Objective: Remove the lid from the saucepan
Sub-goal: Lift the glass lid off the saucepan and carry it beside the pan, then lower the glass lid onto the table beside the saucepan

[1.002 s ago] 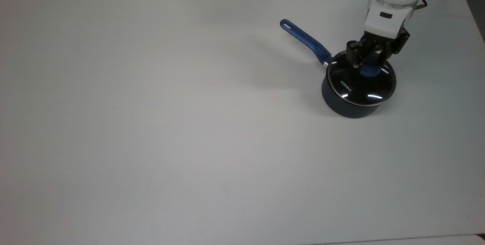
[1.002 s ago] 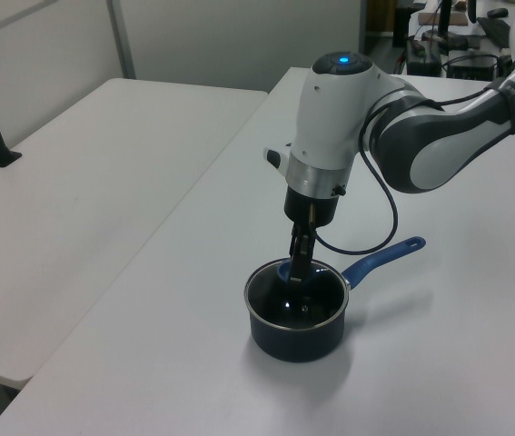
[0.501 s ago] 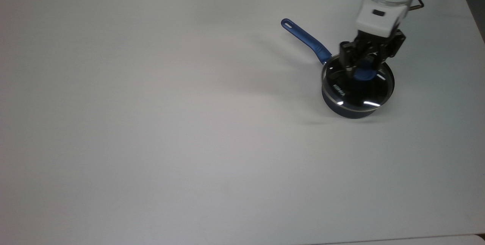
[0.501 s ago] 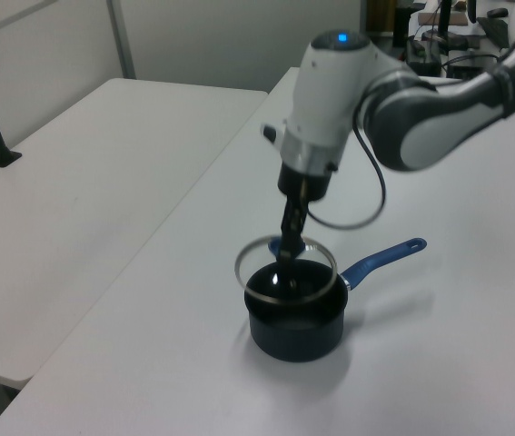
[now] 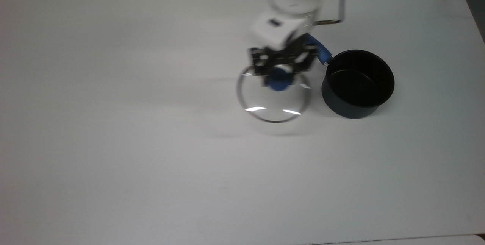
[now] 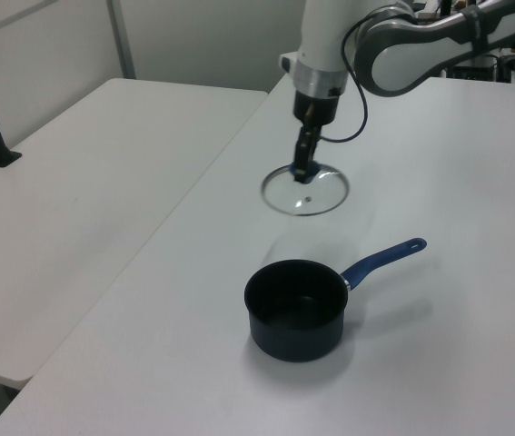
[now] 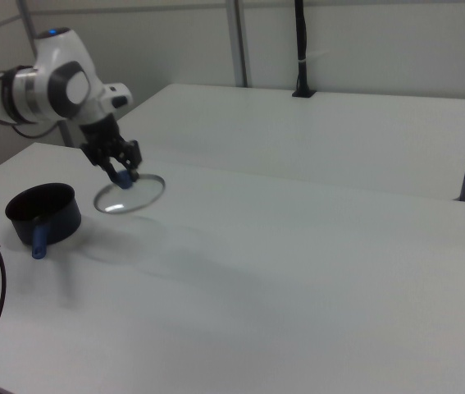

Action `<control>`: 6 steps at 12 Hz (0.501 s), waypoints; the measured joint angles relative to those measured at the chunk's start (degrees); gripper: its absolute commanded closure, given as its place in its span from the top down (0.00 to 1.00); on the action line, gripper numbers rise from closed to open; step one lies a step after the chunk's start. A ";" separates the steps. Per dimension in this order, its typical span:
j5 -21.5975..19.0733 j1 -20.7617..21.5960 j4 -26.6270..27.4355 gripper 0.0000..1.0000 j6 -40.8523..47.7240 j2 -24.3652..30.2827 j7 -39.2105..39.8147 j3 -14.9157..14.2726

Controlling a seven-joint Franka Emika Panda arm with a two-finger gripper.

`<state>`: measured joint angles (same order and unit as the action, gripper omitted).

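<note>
Tool: the tool (image 5: 280,71) (image 6: 303,171) (image 7: 122,173) on the white arm (image 6: 402,32) hangs above the surface (image 5: 132,142), its two black fingers (image 5: 258,63) clamped on the lid's blue knob (image 5: 278,82).
Lid: the glass lid (image 5: 273,99) (image 6: 305,191) (image 7: 129,194) is held in the air, clear of the saucepan, its disc roughly level and its knob pointing up into the tool; a faint shadow lies on the surface beneath it.
Lid's place: in the top view it hangs just to the left of the saucepan, a narrow gap between the two rims; in the left view it sits behind and above the pot; in the right view it is to the pot's right.
Saucepan: the dark saucepan (image 5: 357,84) (image 6: 295,310) (image 7: 43,213) stands upright on the surface, mouth open, black inside showing.
Handle: the blue handle (image 6: 384,258) gives the pot its long axis; in the left view it runs up and to the right from the pot wall, the holed end farthest from the pot. In the top view it heads up and to the left, where the tool covers most of it. In the right view its end (image 7: 39,244) points down toward the camera.
Surroundings: a second white table (image 7: 314,123) stands beside the surface, with a black post (image 7: 300,49) at its far edge.
</note>
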<state>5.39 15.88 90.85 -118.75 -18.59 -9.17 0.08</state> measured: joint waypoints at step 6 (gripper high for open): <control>0.00 -15.51 22.36 0.51 -6.75 9.70 10.09 1.75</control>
<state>5.39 0.37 113.21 -125.49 -8.89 0.92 1.83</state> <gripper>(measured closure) 0.388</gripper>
